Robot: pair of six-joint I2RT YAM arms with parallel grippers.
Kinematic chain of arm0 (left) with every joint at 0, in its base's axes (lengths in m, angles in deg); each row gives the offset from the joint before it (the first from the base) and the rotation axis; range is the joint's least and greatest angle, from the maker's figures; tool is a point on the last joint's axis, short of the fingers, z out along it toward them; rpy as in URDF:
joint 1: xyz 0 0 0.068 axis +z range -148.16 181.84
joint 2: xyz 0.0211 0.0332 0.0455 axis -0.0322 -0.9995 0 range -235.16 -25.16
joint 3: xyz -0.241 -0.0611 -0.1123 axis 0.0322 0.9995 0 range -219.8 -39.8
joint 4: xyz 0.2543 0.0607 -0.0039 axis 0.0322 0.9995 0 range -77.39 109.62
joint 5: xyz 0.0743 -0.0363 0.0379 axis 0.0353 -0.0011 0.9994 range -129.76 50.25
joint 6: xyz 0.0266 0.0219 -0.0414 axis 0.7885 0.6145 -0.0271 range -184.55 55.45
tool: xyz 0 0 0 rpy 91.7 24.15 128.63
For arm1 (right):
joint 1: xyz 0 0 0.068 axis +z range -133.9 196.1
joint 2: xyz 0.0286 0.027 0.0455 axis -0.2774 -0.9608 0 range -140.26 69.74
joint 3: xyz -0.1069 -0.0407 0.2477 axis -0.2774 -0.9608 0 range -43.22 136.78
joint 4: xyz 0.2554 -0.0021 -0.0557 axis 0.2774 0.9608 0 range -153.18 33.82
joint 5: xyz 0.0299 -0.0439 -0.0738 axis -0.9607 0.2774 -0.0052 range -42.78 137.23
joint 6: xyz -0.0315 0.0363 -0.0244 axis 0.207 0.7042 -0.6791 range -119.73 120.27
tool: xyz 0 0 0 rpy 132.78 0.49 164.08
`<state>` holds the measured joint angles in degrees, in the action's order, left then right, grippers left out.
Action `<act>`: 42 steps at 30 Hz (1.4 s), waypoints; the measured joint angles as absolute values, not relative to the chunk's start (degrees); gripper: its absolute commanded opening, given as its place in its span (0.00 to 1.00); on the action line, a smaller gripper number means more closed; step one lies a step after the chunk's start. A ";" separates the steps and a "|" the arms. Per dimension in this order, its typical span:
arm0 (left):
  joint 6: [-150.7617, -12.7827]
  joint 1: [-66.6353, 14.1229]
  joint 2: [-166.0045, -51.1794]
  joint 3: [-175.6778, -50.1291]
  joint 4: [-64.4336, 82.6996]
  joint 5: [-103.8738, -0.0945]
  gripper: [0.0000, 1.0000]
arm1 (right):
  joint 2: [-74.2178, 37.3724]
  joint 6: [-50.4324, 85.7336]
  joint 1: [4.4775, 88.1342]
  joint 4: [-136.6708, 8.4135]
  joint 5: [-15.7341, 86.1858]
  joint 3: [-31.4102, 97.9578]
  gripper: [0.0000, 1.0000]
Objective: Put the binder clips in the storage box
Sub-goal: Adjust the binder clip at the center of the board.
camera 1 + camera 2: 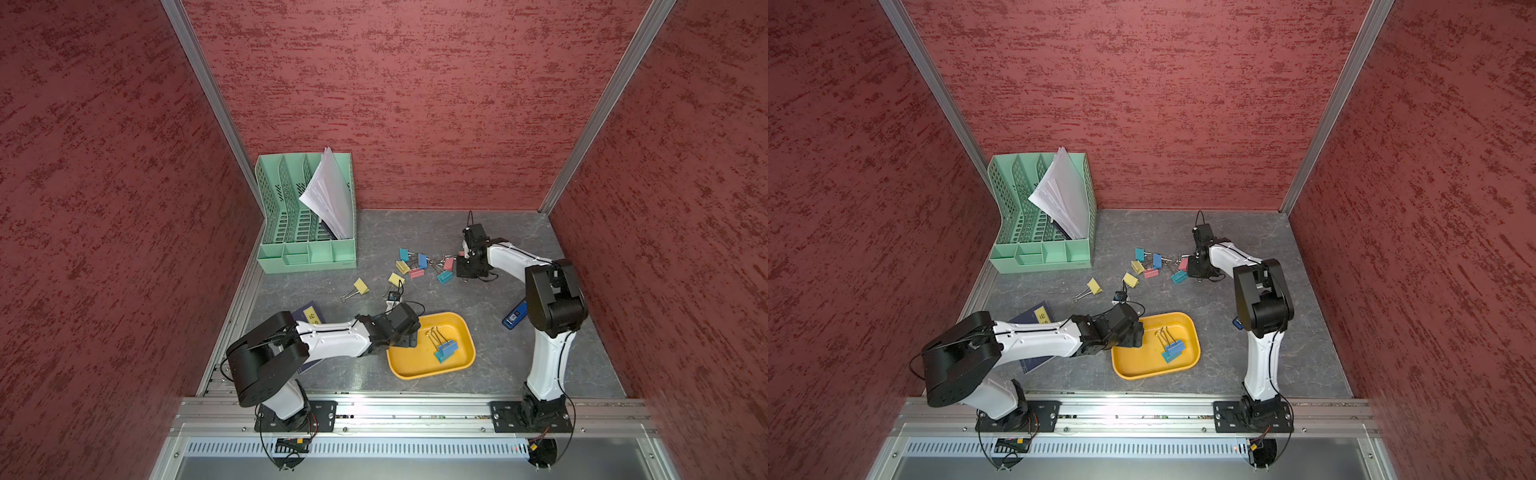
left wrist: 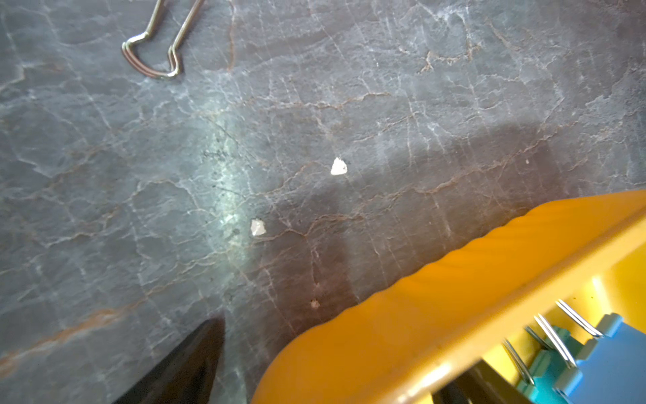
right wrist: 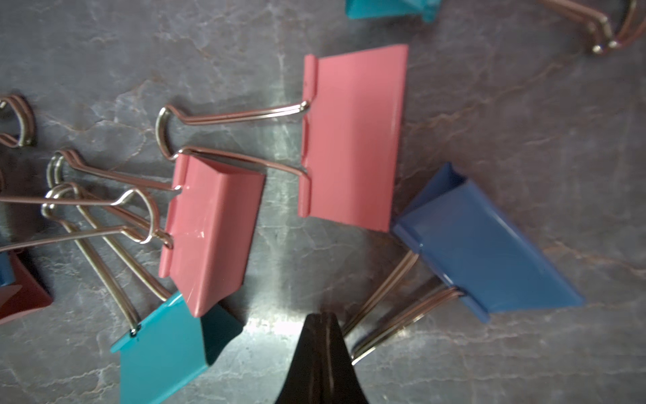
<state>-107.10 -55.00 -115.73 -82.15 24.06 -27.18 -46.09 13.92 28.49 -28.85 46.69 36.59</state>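
The storage box sits on the grey tabletop nearest the arm bases, with two binder clips, teal and blue, lying side by side in it. At the box's left wall the left gripper has its jaws wide apart, one finger outside the rim and one inside. Left of the box a dark blue notebook lies under that arm. Its yellow label bears Chinese characters too small to read. Right of the box, a blue-and-black stapler is half hidden by the right arm. Beyond the box lie two yellow clips, then a tangled cluster. There the right gripper is pressed together, with a blue clip and its wire handles just beside it. Farthest, beyond and left of the box, a mint file organizer holds white papers.
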 measured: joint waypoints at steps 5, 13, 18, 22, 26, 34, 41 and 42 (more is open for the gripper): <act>-106.99 -54.93 -115.97 -82.30 23.71 -27.07 0.92 | -44.06 13.94 27.15 -28.26 48.79 33.40 0.06; -106.66 -54.93 -116.05 -82.23 23.23 -27.09 0.92 | -36.08 13.39 23.57 -27.19 50.12 25.75 0.51; -106.44 -54.89 -116.30 -82.26 22.77 -27.07 0.92 | -31.16 11.56 23.39 -28.87 47.41 25.62 0.79; -106.44 -54.84 -116.30 -82.26 22.70 -27.07 0.92 | -30.85 8.74 23.46 -28.87 47.04 28.22 0.83; -106.44 -54.82 -116.30 -82.26 22.66 -27.07 0.92 | -34.85 6.40 23.44 -28.63 47.61 32.81 0.84; -106.22 -54.82 -116.34 -82.26 22.64 -27.09 0.92 | -44.25 4.91 23.44 -27.58 49.07 38.26 0.84; -106.22 -54.82 -116.34 -82.28 22.64 -27.11 0.92 | -46.90 4.67 23.44 -27.32 50.30 38.93 0.82; -106.22 -54.82 -116.34 -82.28 22.64 -27.11 0.92 | -47.12 4.58 23.44 -27.32 50.58 38.93 0.81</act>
